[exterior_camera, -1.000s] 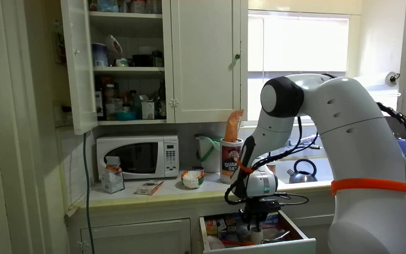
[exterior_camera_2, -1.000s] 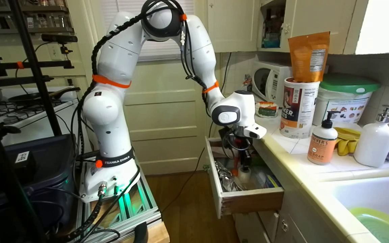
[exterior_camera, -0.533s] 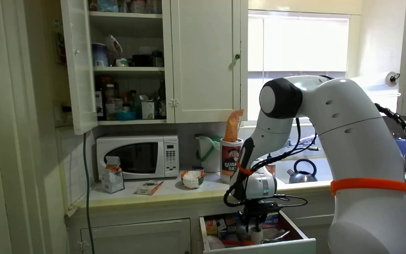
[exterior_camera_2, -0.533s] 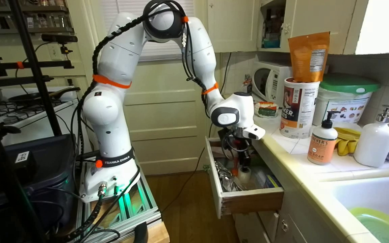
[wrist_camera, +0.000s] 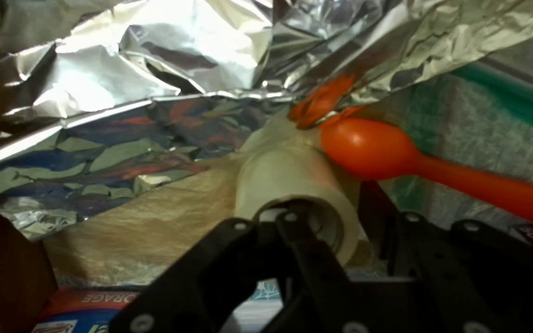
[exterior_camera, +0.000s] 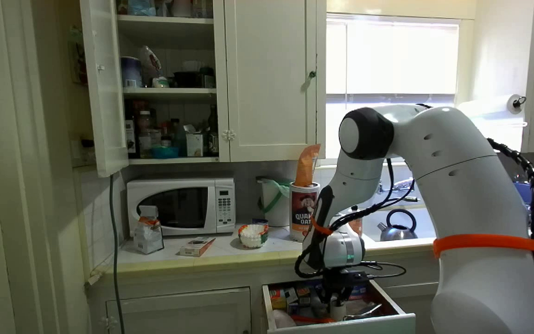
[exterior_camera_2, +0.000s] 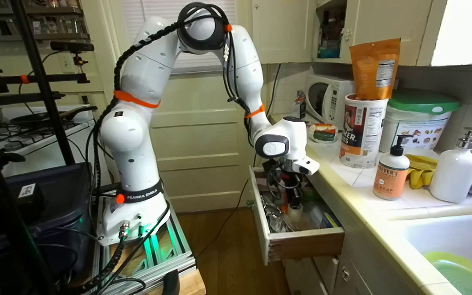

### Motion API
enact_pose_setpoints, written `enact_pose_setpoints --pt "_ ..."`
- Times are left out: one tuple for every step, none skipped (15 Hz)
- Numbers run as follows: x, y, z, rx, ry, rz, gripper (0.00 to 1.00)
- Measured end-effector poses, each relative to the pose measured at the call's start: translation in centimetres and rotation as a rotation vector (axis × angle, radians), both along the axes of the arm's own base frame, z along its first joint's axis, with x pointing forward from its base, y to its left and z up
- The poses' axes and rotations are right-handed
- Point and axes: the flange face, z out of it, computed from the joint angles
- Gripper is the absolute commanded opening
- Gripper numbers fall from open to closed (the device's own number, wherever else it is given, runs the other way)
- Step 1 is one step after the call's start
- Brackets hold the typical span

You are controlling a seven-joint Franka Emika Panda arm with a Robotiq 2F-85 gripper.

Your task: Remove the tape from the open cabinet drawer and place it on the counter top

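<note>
The tape is a pale, wide roll standing in the open white cabinet drawer; it shows in both exterior views (exterior_camera: 338,312) (exterior_camera_2: 295,214) and in the wrist view (wrist_camera: 280,178). The drawer (exterior_camera: 346,325) (exterior_camera_2: 305,246) is pulled out below the counter top (exterior_camera: 227,242) (exterior_camera_2: 348,177). My gripper (wrist_camera: 333,208) is down in the drawer over the roll, fingers apart. In the wrist view one finger is at the roll's hollow core; the other is outside the roll, with a small gap. How deep the first finger reaches is hidden. The gripper also shows in both exterior views (exterior_camera: 334,297) (exterior_camera_2: 294,200).
Crumpled foil (wrist_camera: 192,46), an orange spoon (wrist_camera: 368,150) and a storage-bag box (wrist_camera: 90,307) lie around the roll. An oats canister (exterior_camera: 301,215), a fluted bowl (exterior_camera: 253,235), a small box (exterior_camera: 196,247) and a soap bottle (exterior_camera_2: 391,176) stand on the counter.
The arm has lowered. My gripper has moved down, from just above the roll to its upper end. The roll has not visibly moved.
</note>
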Motion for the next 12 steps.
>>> enact_pose_setpoints --pt "-0.1 0.0 -0.3 0.001 0.005 -0.001 0.08" --pt "-0.2 0.0 -0.5 0.001 0.008 -0.001 0.00" --pt "-0.2 -0.1 -0.6 0.000 0.009 -0.002 0.00" --pt "-0.2 -0.1 -0.6 -0.001 0.006 -0.003 0.02" --pt "-0.2 -0.2 -0.5 -0.003 0.004 -0.004 0.04" --pt "-0.2 -0.4 -0.2 -0.008 0.002 -0.007 0.04" --pt "-0.1 -0.7 0.2 -0.016 -0.004 -0.014 0.04" --pt "0.1 -0.9 0.7 -0.027 -0.011 -0.020 0.04" --pt "0.2 -1.2 1.5 -0.041 -0.022 -0.025 0.04" --pt "0.5 -1.4 2.5 -0.057 -0.035 -0.029 0.04" --pt "0.8 -1.6 3.8 -0.069 -0.050 -0.033 0.04" --pt "1.1 -1.5 5.2 -0.072 -0.061 -0.034 0.04"
